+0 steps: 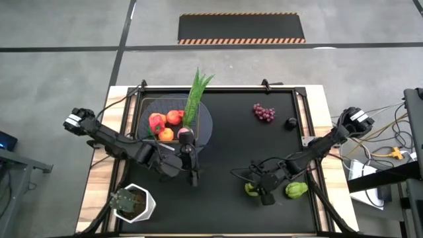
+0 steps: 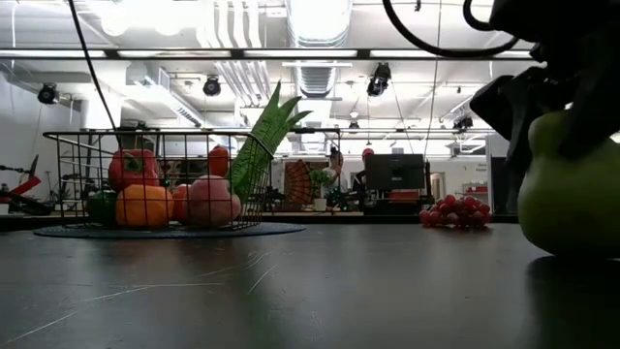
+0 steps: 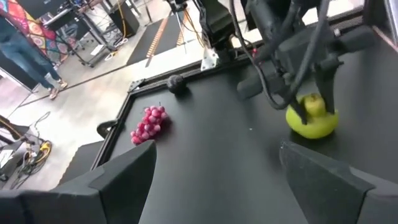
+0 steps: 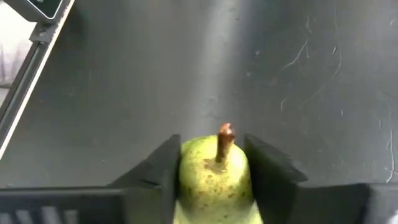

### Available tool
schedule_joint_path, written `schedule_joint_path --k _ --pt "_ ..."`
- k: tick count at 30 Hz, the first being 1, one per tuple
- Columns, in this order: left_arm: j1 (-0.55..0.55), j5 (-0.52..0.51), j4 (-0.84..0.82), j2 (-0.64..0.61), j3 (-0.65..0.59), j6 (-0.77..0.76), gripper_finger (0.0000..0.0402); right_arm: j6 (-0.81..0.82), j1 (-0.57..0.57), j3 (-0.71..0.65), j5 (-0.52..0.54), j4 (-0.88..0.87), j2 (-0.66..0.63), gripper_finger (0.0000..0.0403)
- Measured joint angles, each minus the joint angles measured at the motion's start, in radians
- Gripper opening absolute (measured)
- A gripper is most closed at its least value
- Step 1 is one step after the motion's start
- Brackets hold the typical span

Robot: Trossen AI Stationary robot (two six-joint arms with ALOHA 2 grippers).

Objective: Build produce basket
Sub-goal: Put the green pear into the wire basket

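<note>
We are working the table from its left edge to its right. Near the left edge, toward the far side, the basket [image 1: 206,125] is sitting with red and orange produce [image 1: 165,123] and the long green leafy stalk [image 1: 195,98] already inside. Just on its near side the left gripper [image 1: 192,177] is hovering with its fingers spread wide and nothing between them; we are treating this arm as waiting.

Toward the far right corner the purple grapes [image 1: 264,113] are lying loose on the mat.

Near the right edge, toward the near side, the right gripper [image 4: 214,177] is closing on the green pear [image 4: 216,180]. The two fingers are flanking the pear's upper body with the stem standing between them, touching or about to touch. The pear is resting on the mat. A second green piece [image 1: 296,190] is lying just beside it.

We are judging the step as securing the pear. To do it well, we are advising a centred squeeze, a straight lift, and a high carry over the basket's wire rim.
</note>
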Motion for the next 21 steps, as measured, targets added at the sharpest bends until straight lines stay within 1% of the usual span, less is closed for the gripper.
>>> schedule_joint_path --k 2,5,7,10,12,15,17,18,21 --pt "-0.012 -0.021 -0.005 0.001 -0.001 0.011 0.0322 0.0 0.0 0.0 0.0 -0.004 -0.008 0.0117" --pt "-0.032 -0.071 -0.002 -0.008 -0.001 0.038 0.0322 -0.009 0.0 0.0 -0.001 -0.005 -0.03 0.0116" --pt "-0.043 -0.079 0.009 -0.019 -0.011 0.051 0.0322 -0.017 -0.007 0.008 0.0 -0.007 -0.048 0.0116" --pt "-0.048 -0.082 0.085 -0.033 -0.055 0.099 0.0322 -0.039 -0.029 0.038 0.009 -0.005 -0.073 0.0116" --pt "-0.05 -0.085 0.138 -0.058 -0.104 0.148 0.0322 -0.072 -0.048 0.066 0.042 -0.002 -0.086 0.0116" --pt "-0.05 -0.123 0.286 -0.117 -0.185 0.214 0.0322 -0.157 -0.093 0.111 0.101 -0.003 -0.093 0.0116" --pt "-0.053 -0.138 0.423 -0.159 -0.246 0.269 0.0322 -0.231 -0.132 0.139 0.129 0.011 -0.093 0.0116" --pt "-0.054 -0.139 0.486 -0.18 -0.281 0.302 0.0322 -0.268 -0.156 0.147 0.137 0.037 -0.092 0.0116" --pt "-0.055 -0.142 0.661 -0.238 -0.377 0.381 0.0322 -0.368 -0.233 0.165 0.131 0.186 -0.074 0.0116"
